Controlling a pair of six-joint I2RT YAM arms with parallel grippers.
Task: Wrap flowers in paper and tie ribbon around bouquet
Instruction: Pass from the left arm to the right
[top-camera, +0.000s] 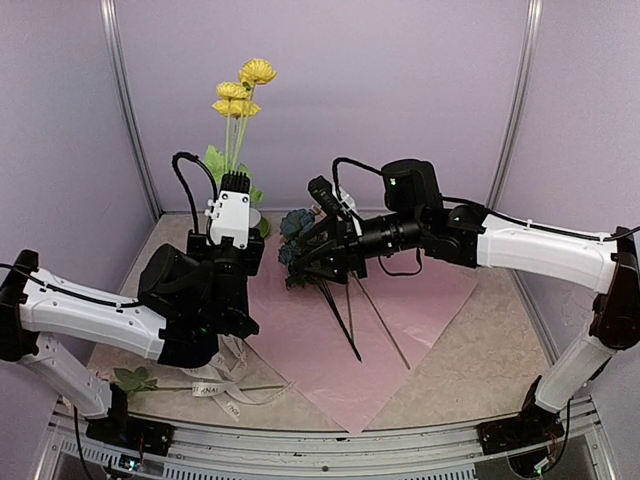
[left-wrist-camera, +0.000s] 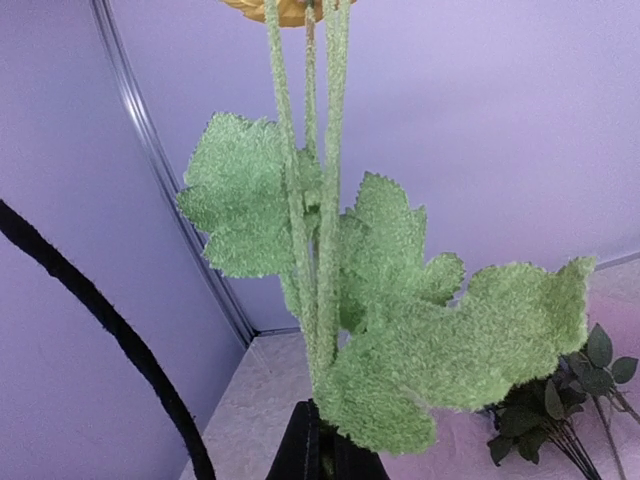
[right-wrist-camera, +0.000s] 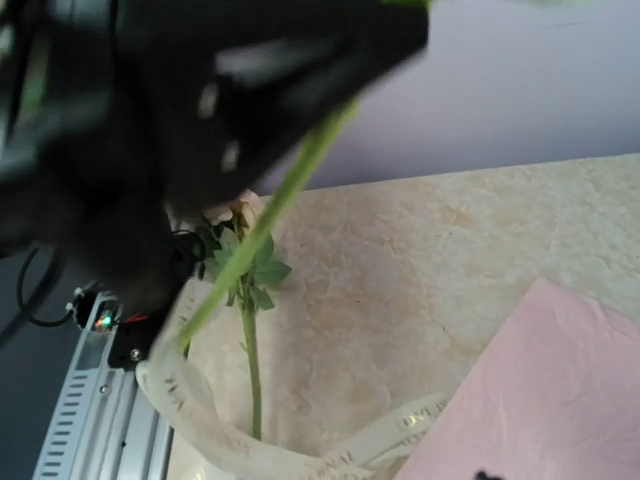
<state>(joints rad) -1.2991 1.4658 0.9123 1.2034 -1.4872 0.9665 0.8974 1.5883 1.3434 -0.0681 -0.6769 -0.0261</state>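
- Bench (top-camera: 470, 370): mottled beige top, carries everything below.
- Paper (top-camera: 420, 300): lilac-pink sheet lying flat at mid-bench with one corner pointing to the near edge; nothing is wrapped yet.
- Yellow flowers (top-camera: 245, 90): held upright above the far left of the bench. The blooms are high against the back wall, with fuzzy green leaves low on the stems.
- Left fingers (top-camera: 232, 183): pointing level toward the back, closed together on the yellow flowers' stems just under the leaves.
- Blue flowers (top-camera: 296, 224): dark bunch at the paper's far left edge. Its thin stems slant down across the sheet toward the near side.
- Right fingers (right-wrist-camera: 230, 80): reaching in from the right, high above the bench. The left gripper is blurred in the right wrist view, where a green stem crosses it. The right fingers are apart.
- Ribbon (top-camera: 222, 388): cream with dark lettering, in a loose heap on the bench near the paper's left corner.
- Pink flower (right-wrist-camera: 245, 210): single stem lying on the bench, running through the ribbon.
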